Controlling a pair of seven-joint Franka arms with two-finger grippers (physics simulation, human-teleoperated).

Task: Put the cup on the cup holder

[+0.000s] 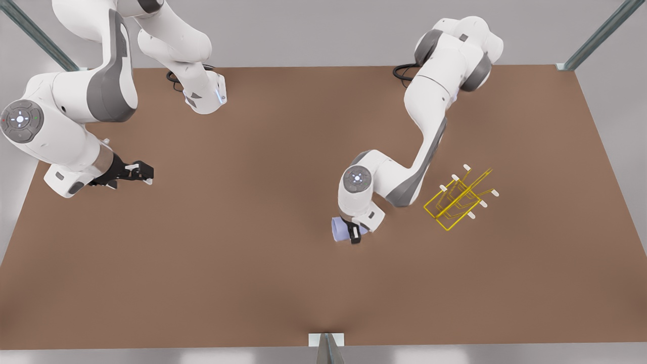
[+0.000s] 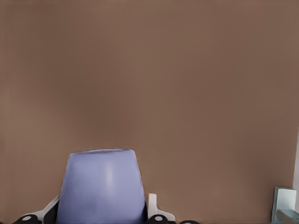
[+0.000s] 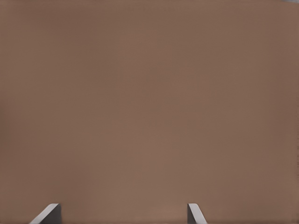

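The right end effector (image 1: 144,173) hung at the front view's left above the brown table (image 1: 252,283), waiting, its fingers (image 3: 195,213) spread wide with nothing between them. Near the frame's centre, the left end effector (image 1: 350,231) gripped the lavender-blue cup (image 1: 339,228), lying on its side. Well apart, right of centre, the yellow cup holder (image 1: 457,199) stood on the table.

Brown, plain counter (image 1: 263,263), matte throughout. Bearing a yellow wire cup holder (image 1: 457,199) toward the front view's right. Just beside it, toward the middle, a lavender cup (image 1: 341,228) on its side.
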